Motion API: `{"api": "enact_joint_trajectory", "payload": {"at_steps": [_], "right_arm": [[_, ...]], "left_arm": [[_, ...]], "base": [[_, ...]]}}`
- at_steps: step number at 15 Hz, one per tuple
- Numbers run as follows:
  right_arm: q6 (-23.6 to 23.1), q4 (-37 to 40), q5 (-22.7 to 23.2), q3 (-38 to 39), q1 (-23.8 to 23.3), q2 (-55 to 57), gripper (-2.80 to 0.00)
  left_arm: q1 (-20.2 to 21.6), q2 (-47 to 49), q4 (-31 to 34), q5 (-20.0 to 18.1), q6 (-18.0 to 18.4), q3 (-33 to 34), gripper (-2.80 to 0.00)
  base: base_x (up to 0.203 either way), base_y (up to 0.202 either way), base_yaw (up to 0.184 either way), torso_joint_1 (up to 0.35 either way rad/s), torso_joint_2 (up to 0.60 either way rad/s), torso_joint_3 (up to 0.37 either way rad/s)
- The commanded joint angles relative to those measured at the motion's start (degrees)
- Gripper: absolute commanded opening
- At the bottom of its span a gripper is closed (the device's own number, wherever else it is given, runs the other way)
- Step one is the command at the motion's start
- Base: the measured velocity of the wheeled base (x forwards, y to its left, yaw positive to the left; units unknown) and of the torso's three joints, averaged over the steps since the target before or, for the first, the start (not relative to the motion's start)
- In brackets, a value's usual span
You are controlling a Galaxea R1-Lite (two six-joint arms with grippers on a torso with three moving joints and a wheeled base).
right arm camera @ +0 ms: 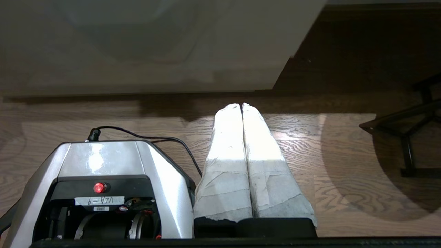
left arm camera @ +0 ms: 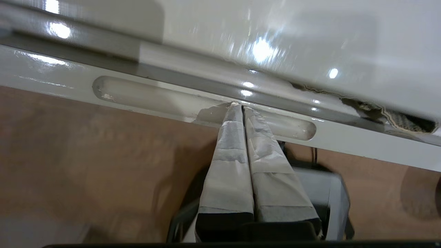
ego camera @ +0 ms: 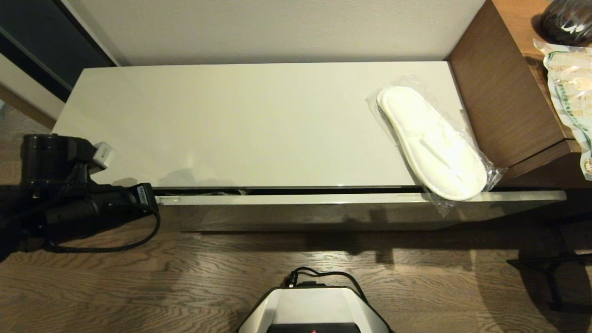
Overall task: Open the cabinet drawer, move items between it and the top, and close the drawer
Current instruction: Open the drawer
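Observation:
The cabinet drawer point(ego camera: 323, 199) stands out a narrow way, with a dark gap between it and the top point(ego camera: 240, 120). One bag of white slippers point(ego camera: 432, 141) lies at the right end of the top, its near tip overhanging the drawer's edge. My left arm point(ego camera: 92, 206) reaches to the drawer's left end. In the left wrist view my left gripper point(left arm camera: 240, 105) is shut, its taped fingertips set into a recessed handle slot point(left arm camera: 144, 98). My right gripper point(right arm camera: 241, 105) is shut and empty, low over the floor beside the robot base point(right arm camera: 103, 162).
A taller brown wood-grain desk point(ego camera: 504, 92) butts against the cabinet's right end and carries a packaged item point(ego camera: 571, 88) and a dark object point(ego camera: 569, 18). A black stand point(ego camera: 555, 268) sits on the floor at right. The wall runs behind the cabinet.

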Motion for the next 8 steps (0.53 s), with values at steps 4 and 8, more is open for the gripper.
{"api": "enact_joint_trajectory", "payload": {"at_steps": [4, 8], "right_arm": [[0.0, 0.1, 0.1, 0.0, -0.1, 0.1, -2.80], [0.0, 0.1, 0.1, 0.0, 0.0, 0.1, -2.80]], "left_arm": [[-0.3, -4.0, 18.2, -0.3, 0.0, -2.7, -2.80], [-2.3, -13.2, 36.0, -4.7, -0.4, -5.2, -2.80]], "base": [[0.000, 0.000, 0.000, 0.000, 0.00, 0.000], [0.000, 0.000, 0.000, 0.000, 0.00, 0.000]]}}
